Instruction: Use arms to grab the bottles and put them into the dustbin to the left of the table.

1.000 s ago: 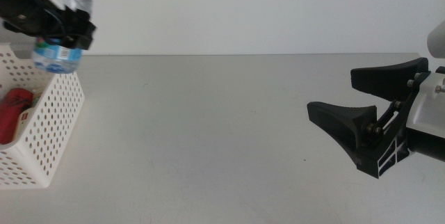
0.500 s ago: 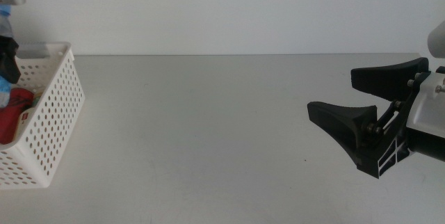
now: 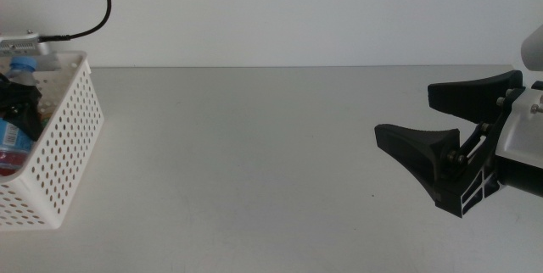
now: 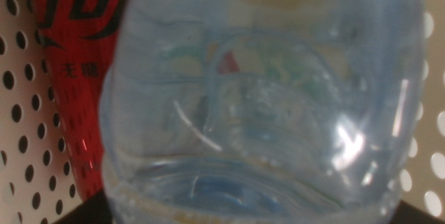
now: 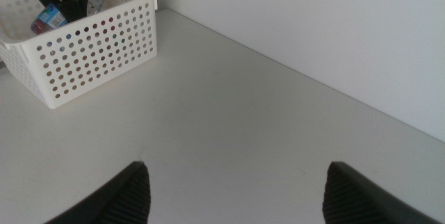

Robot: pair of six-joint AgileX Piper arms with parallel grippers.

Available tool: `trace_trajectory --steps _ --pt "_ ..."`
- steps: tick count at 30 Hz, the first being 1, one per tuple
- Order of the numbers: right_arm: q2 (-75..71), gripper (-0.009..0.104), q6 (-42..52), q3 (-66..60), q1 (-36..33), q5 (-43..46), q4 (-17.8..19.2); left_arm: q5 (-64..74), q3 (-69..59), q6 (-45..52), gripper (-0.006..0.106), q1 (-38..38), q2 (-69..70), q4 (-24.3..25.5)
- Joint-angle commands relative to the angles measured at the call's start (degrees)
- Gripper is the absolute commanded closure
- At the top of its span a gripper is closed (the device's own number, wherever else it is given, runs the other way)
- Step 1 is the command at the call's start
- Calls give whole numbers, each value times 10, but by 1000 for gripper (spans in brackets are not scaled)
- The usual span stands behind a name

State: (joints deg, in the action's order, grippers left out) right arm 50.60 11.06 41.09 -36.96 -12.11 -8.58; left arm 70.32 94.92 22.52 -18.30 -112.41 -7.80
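Lowered since before: my left gripper (image 3: 19, 108), clamped on water bottle (image 4: 264, 92), inside dustbin (image 3: 72, 150) | red can (image 4: 76, 64) in dustbin | right gripper (image 3: 445, 142) waits open | release remains.

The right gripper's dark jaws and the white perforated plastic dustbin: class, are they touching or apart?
Apart. The middle view shows the right gripper open at the table's right side, bare pale tabletop separating it from the dustbin.

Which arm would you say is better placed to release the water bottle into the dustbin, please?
Left. The left gripper is already down inside the dustbin with the water bottle, beside the red can. The right gripper waits open across the table.
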Motion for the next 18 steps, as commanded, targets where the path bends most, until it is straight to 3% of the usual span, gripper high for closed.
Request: trace_trajectory --steps 1,3,14,18 --pt "-6 32 7 20 -2 39 0 -5 22 2 20 -1 35 -13" --pt "-6 32 7 20 -2 39 0 -5 22 -1 7 -1 35 -13" --pt "-6 32 7 20 -2 39 0 47 24 -45 7 3 47 -15" --pt "-6 32 7 20 -2 39 0 33 24 -44 7 11 76 -41"
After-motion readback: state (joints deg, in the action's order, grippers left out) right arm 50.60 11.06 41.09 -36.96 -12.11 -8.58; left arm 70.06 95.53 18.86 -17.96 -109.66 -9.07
